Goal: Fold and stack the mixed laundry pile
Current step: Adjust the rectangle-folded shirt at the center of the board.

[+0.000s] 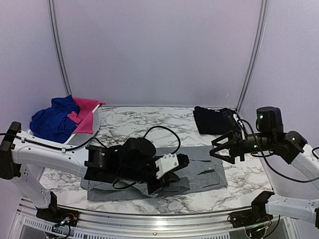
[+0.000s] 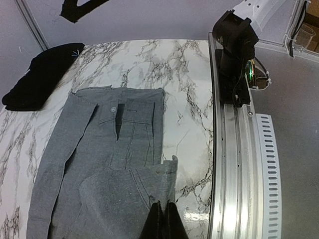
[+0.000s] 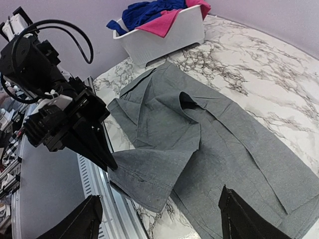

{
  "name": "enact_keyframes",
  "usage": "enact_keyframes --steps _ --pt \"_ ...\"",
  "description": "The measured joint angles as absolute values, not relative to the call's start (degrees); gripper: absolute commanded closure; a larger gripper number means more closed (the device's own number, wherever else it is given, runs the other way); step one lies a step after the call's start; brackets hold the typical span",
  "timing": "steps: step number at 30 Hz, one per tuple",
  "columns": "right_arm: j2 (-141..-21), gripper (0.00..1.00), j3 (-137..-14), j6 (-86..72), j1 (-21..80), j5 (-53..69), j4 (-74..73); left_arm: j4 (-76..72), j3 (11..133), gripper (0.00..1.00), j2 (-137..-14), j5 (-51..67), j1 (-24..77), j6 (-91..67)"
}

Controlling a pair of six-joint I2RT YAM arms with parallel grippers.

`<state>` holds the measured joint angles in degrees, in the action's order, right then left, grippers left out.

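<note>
- Left jaws are pressed fully together on an edge of the grey shirt (image 1: 204, 172) (image 2: 99, 164) (image 3: 199, 129). In the left wrist view their dark fingers (image 2: 160, 224) meet at the bottom centre, with the cloth at their tips.
- Right jaws stand wide apart and hold nothing. They hang above the right end of the grey shirt, right of centre in the overhead view.
- The grey shirt lies spread across the lower middle of the overhead view on the marble tabletop (image 1: 149, 122) (image 2: 189, 74) (image 3: 259, 64). One part is turned over onto itself just beside the left jaws.
- A black garment (image 1: 212, 121) (image 2: 40, 74) sits as a compact heap on the tabletop in the upper right of the overhead view. It is near the grey shirt's far edge but not on it.
- A white basket (image 3: 164, 42) stands at the upper left of the overhead view. It holds a royal blue garment (image 1: 50, 122) (image 3: 149, 10), with a hot-pink piece (image 1: 88, 112) (image 3: 167, 25) draped over its rim.
- A metal rail (image 1: 149, 219) (image 2: 234, 164) runs along the bottom of the overhead view, below the grey shirt.
</note>
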<state>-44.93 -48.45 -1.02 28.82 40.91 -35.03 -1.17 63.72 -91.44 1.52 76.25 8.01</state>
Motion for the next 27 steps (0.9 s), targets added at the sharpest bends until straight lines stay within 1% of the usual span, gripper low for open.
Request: enact_keyframes --steps 3,9,18,23,25,27 --pt "-46.5 0.27 -48.4 -1.0 32.9 40.3 -34.4 -1.9 62.4 1.00 -89.9 2.0 75.5 6.7" --pt "-50.7 0.27 -48.5 -1.2 43.9 36.0 -32.3 -5.3 59.7 1.00 -84.8 3.7 72.5 3.8" --pt "-58.3 0.27 -50.9 4.4 51.2 29.7 -30.4 -7.5 58.7 1.00 -82.3 6.5 70.9 1.7" --pt "-60.6 0.37 -51.0 6.1 51.7 27.8 -28.2 -7.9 58.3 1.00 -82.0 7.3 70.7 1.3" --pt "-61.5 0.47 -51.4 6.3 52.3 27.4 -27.4 -8.0 57.8 1.00 -81.5 7.5 70.5 1.0" --pt "-62.5 0.60 -52.3 6.8 53.8 26.7 -26.5 -8.2 57.7 1.00 -81.3 7.5 70.2 0.8"
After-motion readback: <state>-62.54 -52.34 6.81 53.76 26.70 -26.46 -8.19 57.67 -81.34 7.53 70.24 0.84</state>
